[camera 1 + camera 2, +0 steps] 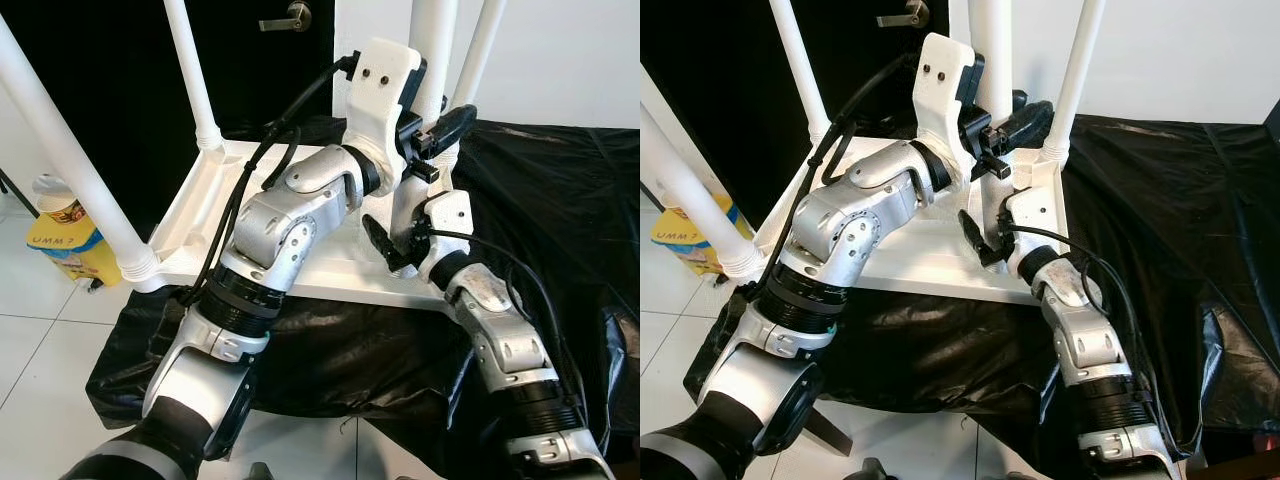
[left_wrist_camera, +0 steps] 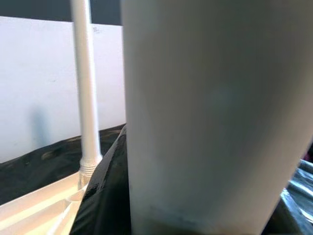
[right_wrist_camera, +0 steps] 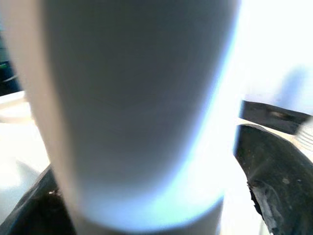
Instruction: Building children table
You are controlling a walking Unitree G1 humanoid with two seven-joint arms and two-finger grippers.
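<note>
**Both grippers at one leg of the upturned table**

On a black sheet (image 1: 560, 200) spread over a work table on the white tile floor (image 1: 40, 330), a white children's table (image 1: 240, 215) lies upside down with its underside facing up. Three white legs rise from its corners. The near-left leg (image 1: 60, 150) slants up and away; the far-left leg (image 1: 192, 75) stands by a dark door with a metal handle (image 1: 290, 16); the far-right leg (image 1: 480, 50) stands against the white wall.

The fourth leg (image 1: 432, 50), not yet fixed at the right side of the tabletop, is where both arms work. The left gripper (image 1: 440, 130) reaches across from the left and sits high on this leg, one black finger (image 1: 450, 125) lying across its front. In the left wrist view the leg (image 2: 215, 117) stands close before the camera with black fingers beside it, seemingly clamped on it. The right gripper (image 1: 395, 245) is lower on the same leg, near its base, a black finger (image 1: 380, 243) to the left of the leg. In the right wrist view the leg (image 3: 132, 112) is very close and blurred; whether these fingers press it I cannot tell.

A yellow bag (image 1: 65, 245) stands on the floor left of the table.
</note>
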